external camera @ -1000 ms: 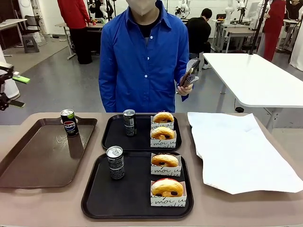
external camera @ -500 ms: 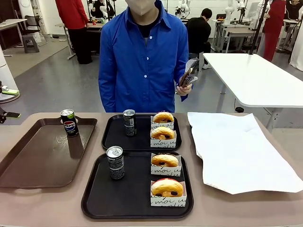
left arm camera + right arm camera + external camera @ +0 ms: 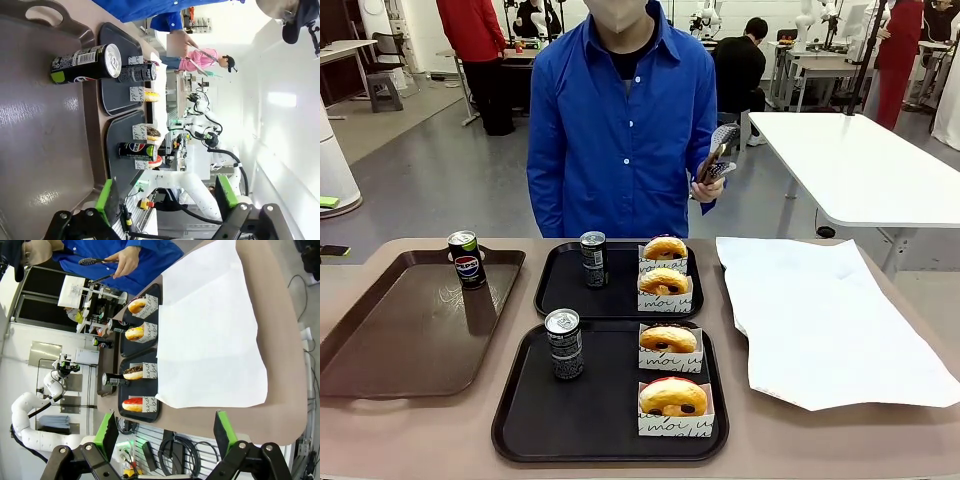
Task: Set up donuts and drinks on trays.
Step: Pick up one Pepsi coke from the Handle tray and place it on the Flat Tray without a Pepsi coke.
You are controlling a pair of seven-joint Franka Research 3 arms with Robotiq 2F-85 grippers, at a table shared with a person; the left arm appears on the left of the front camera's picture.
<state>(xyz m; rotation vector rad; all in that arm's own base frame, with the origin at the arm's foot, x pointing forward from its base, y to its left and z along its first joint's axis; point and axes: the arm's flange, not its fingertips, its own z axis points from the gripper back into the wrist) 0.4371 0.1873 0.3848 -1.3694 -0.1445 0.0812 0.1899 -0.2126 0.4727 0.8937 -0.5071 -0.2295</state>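
Two black trays lie mid-table. The far tray [image 3: 560, 292] holds a drink [image 3: 593, 259] and two sleeved donuts [image 3: 664, 249] [image 3: 664, 283]. The near tray [image 3: 530, 410] carries a drink [image 3: 564, 343], a brown donut [image 3: 668, 340] and a pink-iced donut [image 3: 672, 398]. My left gripper [image 3: 165, 197] hangs open over the brown tray [image 3: 45, 150], far from the black trays [image 3: 112, 85]. My right gripper [image 3: 164, 432] stands open off the table's right end, with the donuts [image 3: 135, 333] far beyond the white paper [image 3: 210, 335].
A long brown tray [image 3: 390, 340] at the left bears one Pepsi can [image 3: 467, 259]. A large white paper sheet [image 3: 820, 320] covers the right side. A person in a blue shirt stands at the far edge holding tongs [image 3: 720, 150].
The left arm's parts at the picture's left edge have moved further left and down, still just in the front view. Trays, cans, donuts and the person have stayed put.
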